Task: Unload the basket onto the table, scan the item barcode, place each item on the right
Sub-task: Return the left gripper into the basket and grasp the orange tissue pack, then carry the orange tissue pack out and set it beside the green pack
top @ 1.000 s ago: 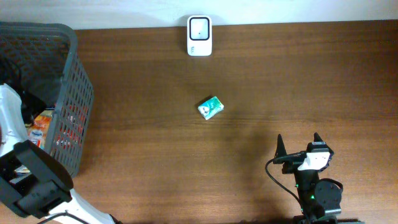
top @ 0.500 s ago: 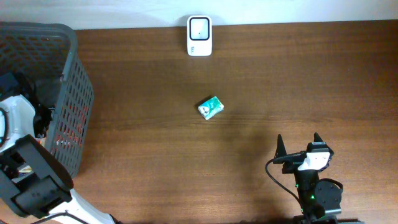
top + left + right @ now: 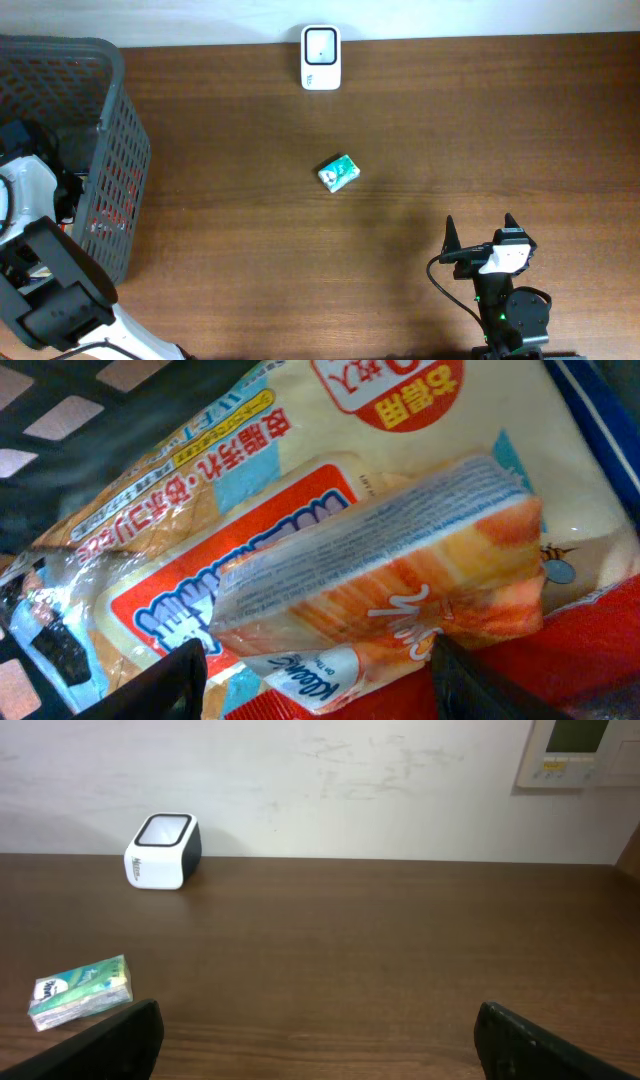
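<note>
In the left wrist view my left gripper (image 3: 320, 665) hangs open inside the basket. Its dark fingers (image 3: 175, 680) stand on either side of the lower edge of an orange tissue packet (image 3: 400, 575), which lies on a larger yellow bag (image 3: 300, 420). I see no squeeze on the packet. From overhead the left arm (image 3: 25, 190) reaches into the grey basket (image 3: 125, 180) and its jaws are hidden there. The white barcode scanner (image 3: 321, 57) stands at the table's far edge. My right gripper (image 3: 481, 232) rests open and holds nothing near the front right.
A small green and white packet (image 3: 338, 172) lies mid-table, and the right wrist view shows this green packet (image 3: 80, 992) at the left, with the scanner (image 3: 163, 851) behind it by the wall. The basket holds several more packets.
The left arm has shifted a little inside the basket and settled there. The right arm and the green packet have not moved.
</note>
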{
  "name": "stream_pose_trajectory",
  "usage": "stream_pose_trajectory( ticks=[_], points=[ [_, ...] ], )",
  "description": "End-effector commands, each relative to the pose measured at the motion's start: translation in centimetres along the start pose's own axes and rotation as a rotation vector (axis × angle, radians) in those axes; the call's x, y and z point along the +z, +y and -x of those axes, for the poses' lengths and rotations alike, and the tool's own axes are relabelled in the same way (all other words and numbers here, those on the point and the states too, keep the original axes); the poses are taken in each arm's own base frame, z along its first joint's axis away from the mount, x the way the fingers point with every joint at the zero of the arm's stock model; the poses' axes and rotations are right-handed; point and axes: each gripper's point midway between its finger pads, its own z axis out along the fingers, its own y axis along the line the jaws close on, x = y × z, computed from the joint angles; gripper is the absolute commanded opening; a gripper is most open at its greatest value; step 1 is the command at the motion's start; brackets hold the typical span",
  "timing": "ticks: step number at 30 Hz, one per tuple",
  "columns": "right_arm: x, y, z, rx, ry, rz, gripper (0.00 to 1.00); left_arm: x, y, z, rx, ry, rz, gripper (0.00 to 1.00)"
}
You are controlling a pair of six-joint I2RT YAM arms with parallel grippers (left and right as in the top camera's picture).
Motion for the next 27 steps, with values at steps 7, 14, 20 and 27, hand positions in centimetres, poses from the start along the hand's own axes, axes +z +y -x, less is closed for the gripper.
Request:
stream_pose_trajectory(
  ticks=[7,14,20,27],
  points=[
    [0.0,-0.1,-0.4,0.004,0.008,-0.005,0.99,0.1,-1.1,0.0,-0.026,0.003,-0.069,0.00],
    [0.0,-0.1,-0.4,0.004,0.008,-0.005,0.98,-13.9,-0.7,5.5,-0.099,-0.240,-0.302,0.00],
    [0.0,-0.1,-0.4,0.003,0.008,-0.005,0.98,-29.4,-0.7,4.8,-0.079,-0.511,-0.704,0.00],
    [0.0,-0.1,-0.4,0.004,0.008,-0.005,0.98,-41.8,-13.3,-9.3,0.417,-0.403,-1.249,0.00]
  ],
)
